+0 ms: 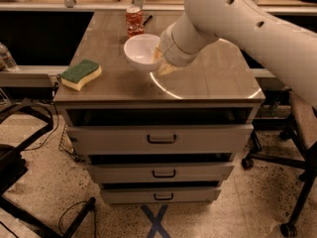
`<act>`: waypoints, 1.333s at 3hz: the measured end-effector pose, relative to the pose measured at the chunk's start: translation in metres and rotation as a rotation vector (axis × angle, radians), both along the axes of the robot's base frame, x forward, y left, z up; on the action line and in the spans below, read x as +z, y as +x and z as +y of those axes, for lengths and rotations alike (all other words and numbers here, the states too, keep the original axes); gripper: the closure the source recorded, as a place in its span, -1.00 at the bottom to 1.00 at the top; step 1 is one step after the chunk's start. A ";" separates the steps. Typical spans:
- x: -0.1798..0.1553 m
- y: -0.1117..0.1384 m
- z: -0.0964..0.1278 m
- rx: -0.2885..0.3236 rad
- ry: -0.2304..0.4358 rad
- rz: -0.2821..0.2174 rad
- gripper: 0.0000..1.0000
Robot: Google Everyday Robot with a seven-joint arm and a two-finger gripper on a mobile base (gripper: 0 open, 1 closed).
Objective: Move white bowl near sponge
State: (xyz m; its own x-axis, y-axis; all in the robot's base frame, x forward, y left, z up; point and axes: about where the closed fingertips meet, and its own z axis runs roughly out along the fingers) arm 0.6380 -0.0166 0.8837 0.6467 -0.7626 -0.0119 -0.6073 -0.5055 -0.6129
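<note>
The white bowl [141, 51] hangs a little above the middle of the cabinet top, tilted slightly. My gripper [161, 62] is shut on the bowl's right rim, at the end of the big white arm that reaches in from the upper right. The sponge [80, 74], yellow with a dark green top, lies at the front left corner of the cabinet top. The bowl is about a sponge-length to the right of the sponge and a little farther back.
A red can [134, 20] stands at the back of the metal cabinet top [208, 83], with a dark pen-like thing [147, 19] beside it. Drawers sit below. An office chair [297, 148] is at the right; a plastic bottle [6, 57] at far left.
</note>
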 end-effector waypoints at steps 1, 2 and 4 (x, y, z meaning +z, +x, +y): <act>-0.011 0.011 0.021 0.105 -0.005 0.038 1.00; -0.018 0.013 0.038 0.223 -0.005 0.086 1.00; -0.025 0.006 0.047 0.321 -0.024 0.135 0.65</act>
State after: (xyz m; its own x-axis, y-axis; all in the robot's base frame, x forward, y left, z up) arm 0.6445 0.0309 0.8592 0.8476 -0.5214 -0.0983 -0.4896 -0.6972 -0.5236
